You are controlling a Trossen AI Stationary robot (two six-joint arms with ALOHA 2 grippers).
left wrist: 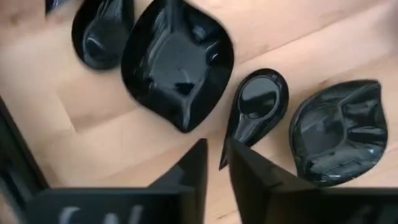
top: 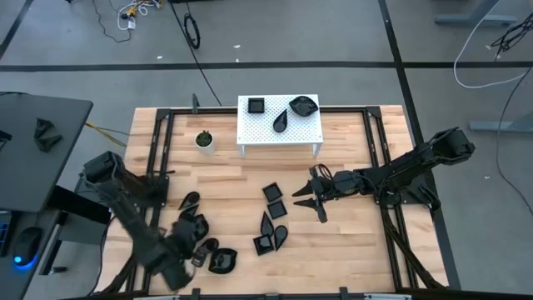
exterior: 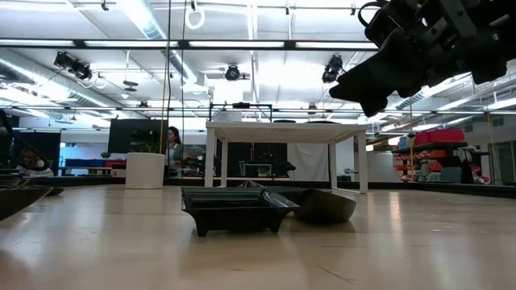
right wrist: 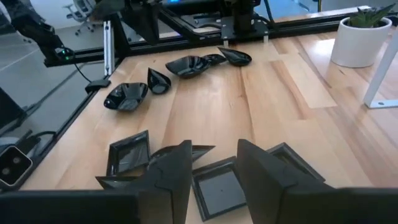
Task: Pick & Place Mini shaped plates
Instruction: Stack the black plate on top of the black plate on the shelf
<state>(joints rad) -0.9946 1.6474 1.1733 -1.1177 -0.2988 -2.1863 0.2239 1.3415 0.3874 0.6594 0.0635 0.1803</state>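
The right gripper [top: 310, 202] hangs parted and empty beside the central square plates [top: 273, 192]. The left gripper [left wrist: 214, 163], nearly closed and empty, hovers over a teardrop plate [left wrist: 256, 106]

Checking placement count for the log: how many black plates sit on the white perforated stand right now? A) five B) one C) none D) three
D: the high view shows three on the white perforated stand: a square plate, a teardrop plate and a leaf-shaped plate.
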